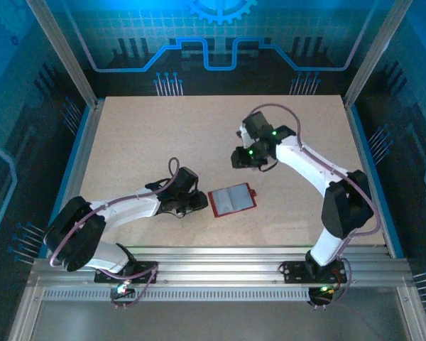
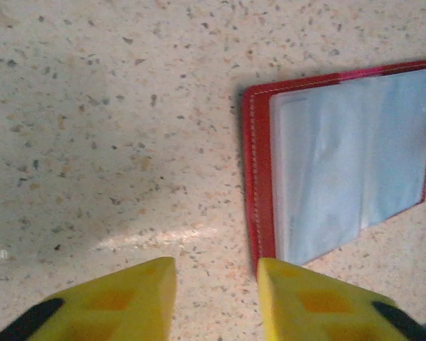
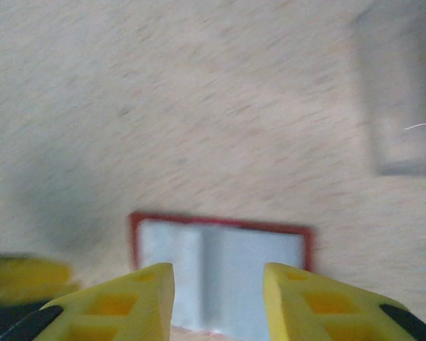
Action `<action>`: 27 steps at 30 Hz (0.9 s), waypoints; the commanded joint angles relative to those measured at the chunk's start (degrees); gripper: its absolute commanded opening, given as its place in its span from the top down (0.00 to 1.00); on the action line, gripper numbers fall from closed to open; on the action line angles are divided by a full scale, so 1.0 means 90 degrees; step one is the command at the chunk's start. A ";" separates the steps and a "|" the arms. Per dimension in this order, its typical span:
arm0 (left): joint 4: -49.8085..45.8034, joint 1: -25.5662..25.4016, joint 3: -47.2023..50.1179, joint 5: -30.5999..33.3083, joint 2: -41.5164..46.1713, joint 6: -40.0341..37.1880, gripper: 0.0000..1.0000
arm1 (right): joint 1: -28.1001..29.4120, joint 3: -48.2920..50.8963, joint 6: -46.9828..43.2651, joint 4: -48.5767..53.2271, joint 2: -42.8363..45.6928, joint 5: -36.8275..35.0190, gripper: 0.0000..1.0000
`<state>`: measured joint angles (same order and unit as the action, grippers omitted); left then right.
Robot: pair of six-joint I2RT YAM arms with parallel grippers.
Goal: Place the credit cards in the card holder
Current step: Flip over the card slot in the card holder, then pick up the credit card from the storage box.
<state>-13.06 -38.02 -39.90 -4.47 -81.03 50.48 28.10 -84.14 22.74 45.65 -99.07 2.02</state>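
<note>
- The card holder [image 1: 232, 199] lies open, pockets up, on the table [image 1: 163, 135].
- The left gripper [image 2: 216, 295] sits just beside the holder's left edge, with its fingers spread and nothing between them.
- The right gripper [image 3: 219, 298] is positioned off the holder's far side, with its fingers spread and empty.
- One blurred, see-through plastic box [image 3: 401, 92] lies on the table, apart from the holder.
- Pocket contents: cannot tell.

You find the card holder [image 1: 232, 199] lying opened on the desk [image 1: 163, 135], near the front edge. The left gripper [image 1: 199, 203] is just left of it. The right gripper [image 1: 241, 160] is behind it, apart.
</note>
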 commanded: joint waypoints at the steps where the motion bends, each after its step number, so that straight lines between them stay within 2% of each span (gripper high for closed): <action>1: -0.0179 0.0017 -0.0025 -0.0233 0.0071 -0.0184 0.56 | -0.0107 -0.0721 -0.0621 0.0836 -0.0669 -0.1724 0.59; 7: -0.0027 0.0008 -0.0047 -0.0404 -0.0110 -0.0208 0.53 | -0.0347 -0.1865 -0.1082 0.1287 -0.1724 -0.2243 0.65; 15: 0.0073 -0.0004 -0.0030 -0.0439 -0.0262 -0.0227 0.52 | -0.0485 -0.2656 -0.1555 0.1585 -0.2498 -0.2725 0.65; 27: 0.0269 0.0000 0.0034 -0.0471 -0.0435 -0.0179 0.54 | -0.0660 -0.2896 -0.1696 0.1510 -0.2769 -0.2261 0.70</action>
<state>-11.22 -38.02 -39.90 -7.40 -84.33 49.39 23.05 -108.12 8.60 57.67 -122.61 -20.12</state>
